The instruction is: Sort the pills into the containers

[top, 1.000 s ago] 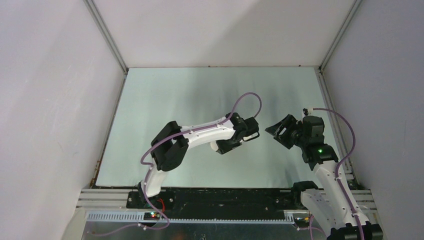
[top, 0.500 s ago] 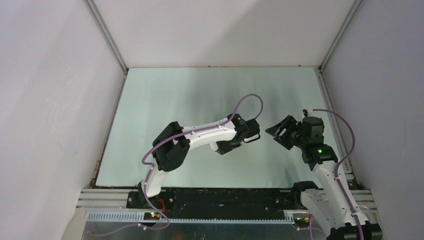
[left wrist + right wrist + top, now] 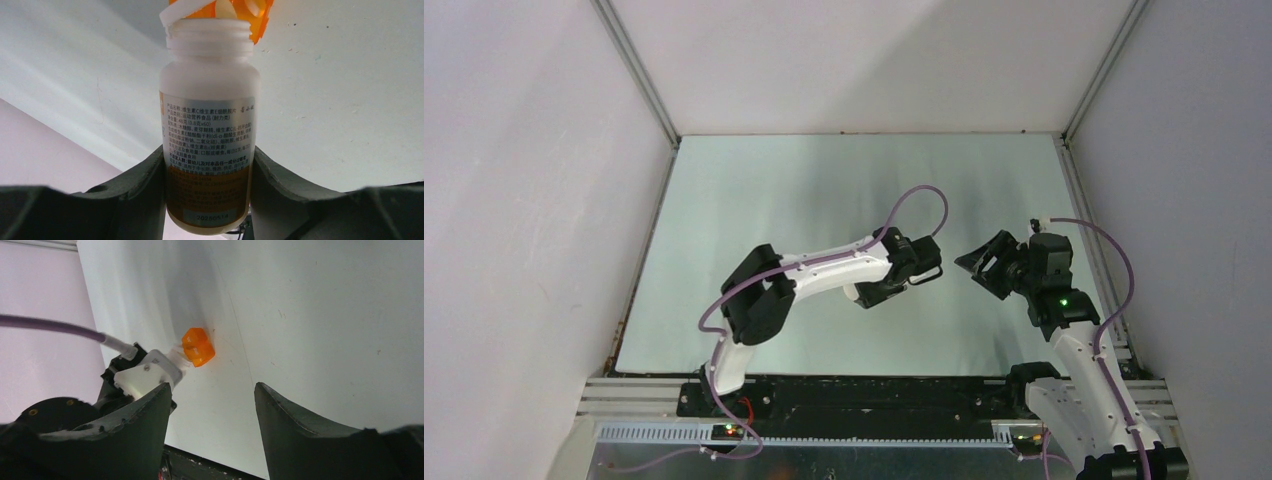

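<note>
Nearest you in the right wrist view, your right gripper (image 3: 212, 390) has its dark jaws spread wide with nothing between them, and it hangs above the pale grey-green table top (image 3: 325, 315). Past those fingers is your left gripper (image 3: 207, 155), a purple cable (image 3: 50, 326) trailing away from its wrist. Its jaws are clamped on the lower half of the white cylindrical plastic pill bottle (image 3: 207, 90), one dark finger on each side of the printed label. The bottle's white flip lid is open, still attached at the neck, and that neck points away from the wrist. Right at its open mouth is the orange translucent boxy cup (image 3: 198, 347). The cup touches or slightly overlaps the bottle's rim, and you cannot tell whether it stands on the table or leans. Pale pills (image 3: 225, 7) show inside the cup. From overhead, your right gripper points toward the left one across a gap at mid-table, and the cup is hidden there.
</note>
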Controlling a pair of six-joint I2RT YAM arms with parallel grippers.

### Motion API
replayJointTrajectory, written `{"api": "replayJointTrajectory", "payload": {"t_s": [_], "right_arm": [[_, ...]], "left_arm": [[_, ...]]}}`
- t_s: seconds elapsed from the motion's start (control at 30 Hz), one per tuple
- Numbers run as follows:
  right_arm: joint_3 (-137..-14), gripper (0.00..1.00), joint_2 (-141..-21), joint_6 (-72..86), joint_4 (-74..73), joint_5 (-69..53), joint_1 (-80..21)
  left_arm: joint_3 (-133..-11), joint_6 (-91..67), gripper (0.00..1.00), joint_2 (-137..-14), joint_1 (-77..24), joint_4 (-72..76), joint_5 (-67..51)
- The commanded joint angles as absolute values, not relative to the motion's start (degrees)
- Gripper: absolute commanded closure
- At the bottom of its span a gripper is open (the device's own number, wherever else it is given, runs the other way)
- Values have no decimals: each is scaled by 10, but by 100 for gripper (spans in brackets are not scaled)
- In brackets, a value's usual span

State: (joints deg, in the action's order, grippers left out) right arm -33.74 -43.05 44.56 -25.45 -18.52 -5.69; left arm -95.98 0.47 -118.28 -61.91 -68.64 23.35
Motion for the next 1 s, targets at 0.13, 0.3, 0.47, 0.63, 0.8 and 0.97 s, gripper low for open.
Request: {"api": "replayJointTrajectory", "payload": {"t_s": [0.13,0.3,0.47,0.63,0.8,0.97], "right_arm": [[-338,34,-423,444,-245,-200,-53],[-338,34,-423,446,-243,-202,-52],[-339,34,-427,448,-243,-201,-53],[-339,34,-432,454,-238,-204,-53],[-338,35,-436,460,-235,-206,-53],[-338,35,-437,465,-234,-206,-52]], "left_arm": [[-905,-16,100,-1071,-621,-644,227],[-868,-25,100,-1030,-621,-614,222],[-838,-34,100,-981,-620,-575,221],[-802,-51,100,-925,-610,-505,217],[-748,-61,100,-854,-590,-425,184],[-697,-55,100,-798,-566,-347,133]]}}
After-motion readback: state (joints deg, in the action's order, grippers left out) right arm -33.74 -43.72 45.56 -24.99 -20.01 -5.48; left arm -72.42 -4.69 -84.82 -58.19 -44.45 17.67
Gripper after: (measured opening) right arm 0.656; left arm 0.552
